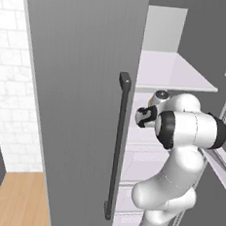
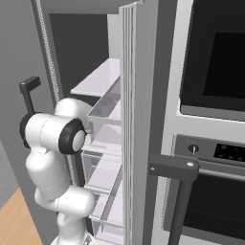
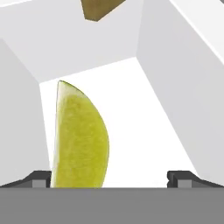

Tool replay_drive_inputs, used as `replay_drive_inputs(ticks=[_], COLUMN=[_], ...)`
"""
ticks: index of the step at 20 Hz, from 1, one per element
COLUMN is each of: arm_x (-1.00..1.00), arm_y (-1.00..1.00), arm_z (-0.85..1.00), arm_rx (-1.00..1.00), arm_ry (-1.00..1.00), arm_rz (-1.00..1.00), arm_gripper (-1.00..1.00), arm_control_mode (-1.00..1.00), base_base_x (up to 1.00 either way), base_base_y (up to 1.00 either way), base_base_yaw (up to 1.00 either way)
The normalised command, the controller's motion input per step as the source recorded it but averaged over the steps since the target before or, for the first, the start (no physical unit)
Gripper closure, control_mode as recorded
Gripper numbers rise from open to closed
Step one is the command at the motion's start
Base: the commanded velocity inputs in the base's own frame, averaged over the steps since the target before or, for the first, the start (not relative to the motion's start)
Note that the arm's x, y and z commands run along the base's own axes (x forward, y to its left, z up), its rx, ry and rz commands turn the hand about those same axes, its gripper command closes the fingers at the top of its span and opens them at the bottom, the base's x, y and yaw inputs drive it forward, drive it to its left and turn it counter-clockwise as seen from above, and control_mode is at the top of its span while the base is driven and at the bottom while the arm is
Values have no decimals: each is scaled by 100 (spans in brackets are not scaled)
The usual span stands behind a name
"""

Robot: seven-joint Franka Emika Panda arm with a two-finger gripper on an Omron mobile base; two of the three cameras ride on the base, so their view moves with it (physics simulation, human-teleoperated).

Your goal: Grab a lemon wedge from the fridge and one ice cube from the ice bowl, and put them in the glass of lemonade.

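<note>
Inside the fridge (image 1: 76,106), the hand view looks into a white compartment with plain walls and a bright floor. On that floor lies the lemon wedge (image 3: 78,135), yellow-green, standing on its edge with its point toward 12 o'clock and its curved rind toward 3 o'clock. Its lower end is cut off by the bottom of the view, just beside the fingertip at 7 o'clock. The end effector (image 3: 113,178) is wide open and holds nothing: one dark fingertip (image 3: 39,178) sits at the lower left, the other at the lower right, well apart, with the wedge between them but close to the left one. Whether that fingertip touches the wedge cannot be told. At 12 o'clock a tan-brown block (image 3: 97,9) pokes in from the top edge; most of it is cut off, so its shape is unclear.

From the left base view, the grey door with its long dark handle (image 1: 117,144) covers the left half, and the arm (image 1: 179,155) reaches past its edge toward the white shelves (image 1: 172,72). From the right base view, clear drawers (image 2: 103,162) stack under a shelf, and their contents cannot be made out. An oven (image 2: 210,143) stands at 3 o'clock.
</note>
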Motion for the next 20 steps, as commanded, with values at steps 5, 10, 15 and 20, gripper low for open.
replay_drive_inputs(ticks=[5,10,15,20], arm_x=[28,7,24,14], arm_y=[0,0,-1,0], arm_z=[0,0,0,0], arm_rx=[0,0,0,0], arm_ry=[4,2,1,1], arm_rz=[0,0,7,9], arm_gripper=[-100,-100,-100,-100], arm_control_mode=[-100,-100,-100,-100], base_base_x=[0,0,0,0], base_base_y=[0,0,0,0], base_base_yaw=[0,0,0,0])
